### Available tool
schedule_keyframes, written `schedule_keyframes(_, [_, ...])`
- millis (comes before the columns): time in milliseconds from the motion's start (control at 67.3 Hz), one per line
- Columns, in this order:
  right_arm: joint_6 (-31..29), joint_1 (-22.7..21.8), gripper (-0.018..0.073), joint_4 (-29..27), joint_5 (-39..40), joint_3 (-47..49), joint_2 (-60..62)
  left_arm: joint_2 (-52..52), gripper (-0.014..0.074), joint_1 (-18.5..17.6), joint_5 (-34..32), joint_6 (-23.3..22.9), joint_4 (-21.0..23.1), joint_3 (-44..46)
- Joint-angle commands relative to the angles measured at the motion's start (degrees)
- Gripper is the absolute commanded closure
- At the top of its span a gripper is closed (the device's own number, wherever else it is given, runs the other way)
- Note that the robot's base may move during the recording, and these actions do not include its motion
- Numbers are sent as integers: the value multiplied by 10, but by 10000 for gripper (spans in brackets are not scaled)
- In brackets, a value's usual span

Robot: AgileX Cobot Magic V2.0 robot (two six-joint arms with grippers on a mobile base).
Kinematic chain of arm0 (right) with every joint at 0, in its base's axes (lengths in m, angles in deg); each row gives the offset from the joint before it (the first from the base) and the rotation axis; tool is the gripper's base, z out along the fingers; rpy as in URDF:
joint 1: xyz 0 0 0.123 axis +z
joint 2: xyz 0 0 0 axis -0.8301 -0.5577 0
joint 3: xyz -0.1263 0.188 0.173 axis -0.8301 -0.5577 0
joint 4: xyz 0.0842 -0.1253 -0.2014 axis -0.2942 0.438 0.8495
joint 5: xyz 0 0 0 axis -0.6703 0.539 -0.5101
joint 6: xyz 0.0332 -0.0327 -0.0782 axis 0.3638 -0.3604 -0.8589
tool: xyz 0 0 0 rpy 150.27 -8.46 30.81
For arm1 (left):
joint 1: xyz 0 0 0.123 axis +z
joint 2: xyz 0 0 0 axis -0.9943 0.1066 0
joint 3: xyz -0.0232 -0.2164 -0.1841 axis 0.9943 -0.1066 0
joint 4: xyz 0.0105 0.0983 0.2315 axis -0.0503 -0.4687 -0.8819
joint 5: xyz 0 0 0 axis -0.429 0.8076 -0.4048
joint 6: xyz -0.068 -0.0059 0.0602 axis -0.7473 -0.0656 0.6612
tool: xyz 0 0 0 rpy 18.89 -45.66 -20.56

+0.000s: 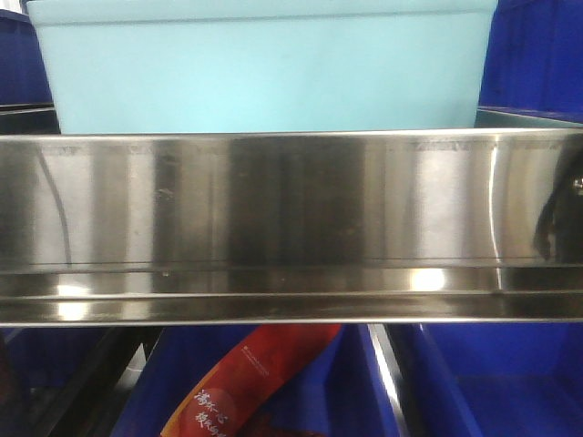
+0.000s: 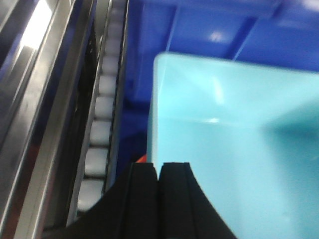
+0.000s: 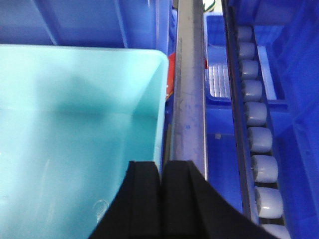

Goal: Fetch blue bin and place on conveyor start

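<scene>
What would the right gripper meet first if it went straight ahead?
Probably the side wall of the pale turquoise rectangular plastic bin, whose rim the right gripper seems to clamp.

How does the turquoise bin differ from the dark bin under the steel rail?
The blue bin is pale turquoise, the dark bin royal blue. The blue bin sits above the steel rail, the dark bin below. The dark bin holds a red packet; the blue bin looks empty. Both are plastic.

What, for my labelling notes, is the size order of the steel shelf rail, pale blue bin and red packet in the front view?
1. steel shelf rail, spanning the full width.
2. blue bin.
3. red packet, partly hidden by the rail; full size unsure.
</scene>
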Motion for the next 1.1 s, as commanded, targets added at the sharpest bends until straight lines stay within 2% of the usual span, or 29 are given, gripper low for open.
schedule_keyframes(0, [2, 0, 700, 6, 1, 8, 0, 3, 707, 1, 5, -4, -3, 10])
schedule_keyframes(119, [2, 0, 700, 6, 4, 8, -3, 3, 702, 1, 5, -4, -6, 10])
schedule_keyframes(193, [0, -1, 680, 6, 4, 8, -6, 3, 649, 1, 5, -4, -6, 10])
schedule_keyframes(282, [0, -1, 540, 6, -1, 8, -7, 3, 511, 1, 5, -4, -6, 10])
schedule_keyframes(386, [0, -1, 350, 6, 0, 8, -8, 3, 296, 1, 5, -4, -7, 10])
schedule_keyframes(446, [0, -3, 290, 6, 1, 8, -10, 6, 239, 1, 5, -4, -7, 10])
schedule_keyframes(773, [6, -15, 272, -2, -5, 8, -44, 40, 247, 1, 8, -4, -5, 10])
schedule_keyframes(1084, [7, -15, 273, -15, -14, 8, -76, 69, 247, 1, 40, -4, -4, 10])
